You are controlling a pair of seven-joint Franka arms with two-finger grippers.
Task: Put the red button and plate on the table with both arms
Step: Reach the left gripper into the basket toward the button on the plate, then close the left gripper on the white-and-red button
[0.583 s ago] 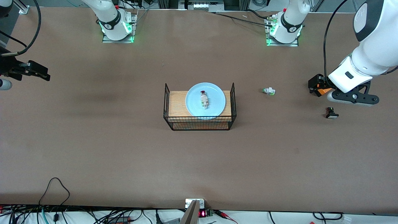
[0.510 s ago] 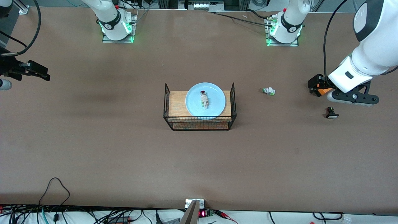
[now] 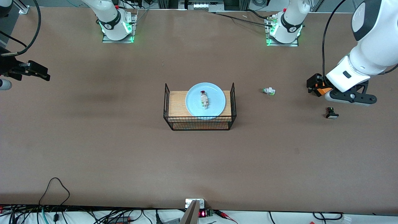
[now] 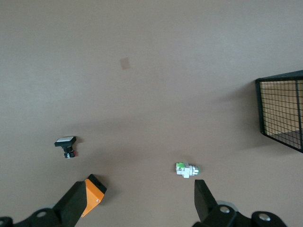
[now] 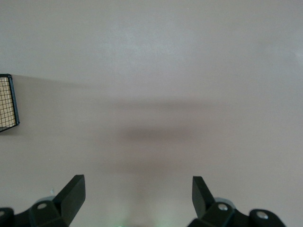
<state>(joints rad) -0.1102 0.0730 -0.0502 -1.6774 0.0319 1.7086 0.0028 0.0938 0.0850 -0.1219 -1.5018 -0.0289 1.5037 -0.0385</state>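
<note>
The light blue plate rests on the wood-topped black wire rack at the middle of the brown table. The red button lies on the plate, its red cap toward the robots' bases. My left gripper is open and empty, high over the table near the left arm's end; it shows in the left wrist view with an orange pad on one finger. My right gripper is open and empty over the right arm's end of the table; it shows in the right wrist view.
A white-green switch lies on the table between the rack and my left gripper, also in the left wrist view. A black-based switch with a white cap lies beside my left gripper, nearer the front camera. The rack's edge shows in both wrist views.
My left arm has shifted slightly toward the rack and the bases. The right arm, the plate and the red button have not moved.
</note>
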